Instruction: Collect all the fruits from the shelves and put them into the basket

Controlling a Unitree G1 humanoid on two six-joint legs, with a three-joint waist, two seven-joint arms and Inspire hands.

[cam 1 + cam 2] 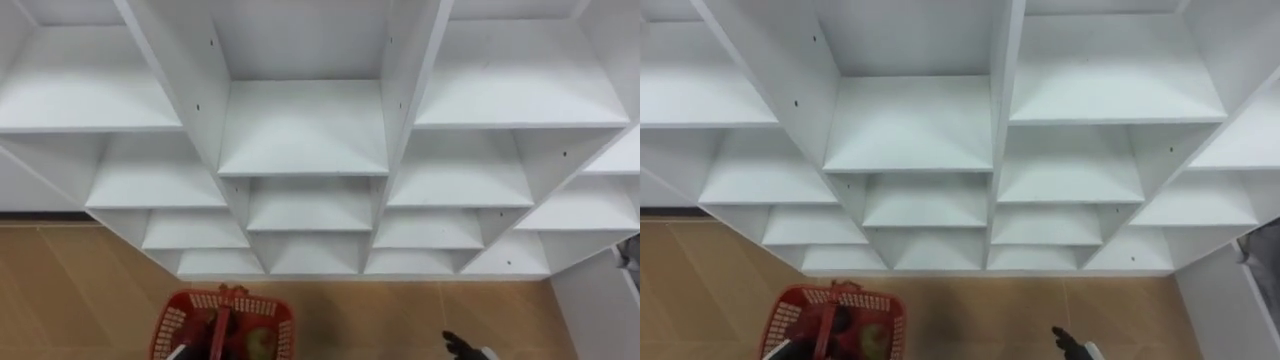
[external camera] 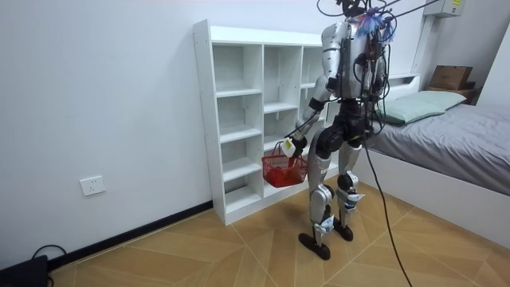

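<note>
Fruit (image 1: 262,343), one greenish piece, sits in the red basket (image 1: 172,322) at my 7 o'clock in the eye view. My left hand (image 2: 289,145) is clamped round the basket's handle, and the basket hangs under it just off the white shelf unit (image 1: 300,130), which I face at 12 o'clock. My right hand (image 1: 462,348) peeks in at 5 o'clock; it's open. The bed (image 2: 454,135) is at 3 o'clock in the room view.
</note>
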